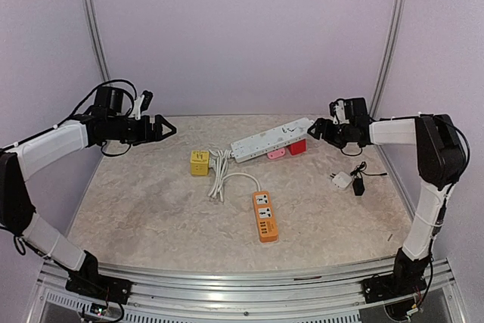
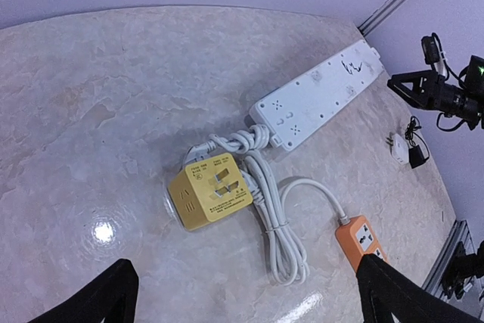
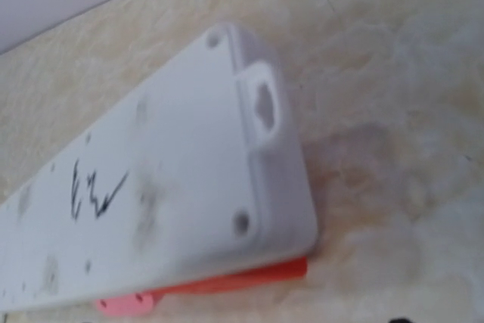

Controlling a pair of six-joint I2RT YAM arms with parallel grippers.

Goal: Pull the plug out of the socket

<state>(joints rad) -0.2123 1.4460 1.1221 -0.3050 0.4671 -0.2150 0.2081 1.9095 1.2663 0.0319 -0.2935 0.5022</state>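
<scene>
A long white socket strip (image 1: pixel 271 139) (image 2: pixel 318 100) (image 3: pixel 151 209) lies back side up at the rear middle of the table. A red plug (image 1: pixel 297 147) (image 3: pixel 249 277) and a pink plug (image 1: pixel 277 153) (image 3: pixel 125 305) stick out from under its near edge. My right gripper (image 1: pixel 316 130) (image 2: pixel 393 85) hovers just off the strip's right end, jaws apart, nothing between them. My left gripper (image 1: pixel 168 128) (image 2: pixel 246 262) hangs wide open above the table's left side, well away from the strip.
A yellow cube socket (image 1: pixel 200 163) (image 2: pixel 212 191) sits left of the strip beside a coiled white cable (image 1: pixel 219 175). An orange socket strip (image 1: pixel 265 217) (image 2: pixel 363 240) lies nearer the front. A white adapter (image 1: pixel 342 180) and a black one (image 1: pixel 358 185) rest at the right.
</scene>
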